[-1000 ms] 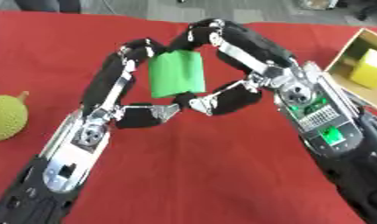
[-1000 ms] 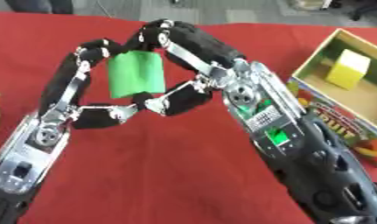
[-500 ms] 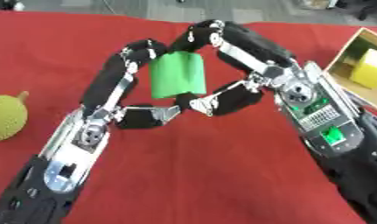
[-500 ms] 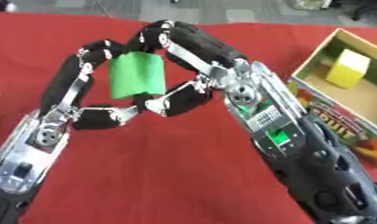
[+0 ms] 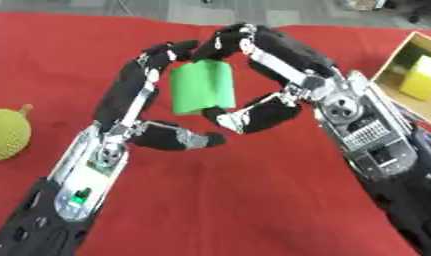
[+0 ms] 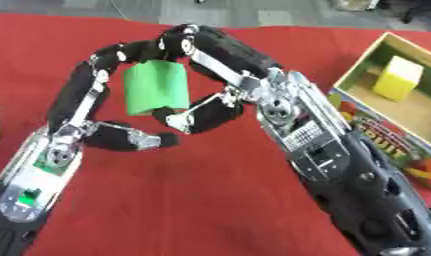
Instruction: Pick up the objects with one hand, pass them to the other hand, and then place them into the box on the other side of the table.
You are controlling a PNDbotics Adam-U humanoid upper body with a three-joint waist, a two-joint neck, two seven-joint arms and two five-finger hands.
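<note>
While unchanged, only right robot hand pinching green block (image 5: 202, 91).

We see a red table cover (image 5: 253, 210) that looks like matt cloth. Our left hand (image 5: 140, 127) and right hand (image 5: 280, 100) have matt black finger casings with shiny silver metal at the joints and wrists. Between them is a green block (image 5: 202, 92), smooth and matt, perhaps plastic or foam. The round yellow-green fruit (image 5: 7, 134) has a rough, bumpy skin. The box (image 6: 402, 127) looks like printed cardboard, glossy outside, holding a smooth yellow cube (image 6: 399, 78).
</note>
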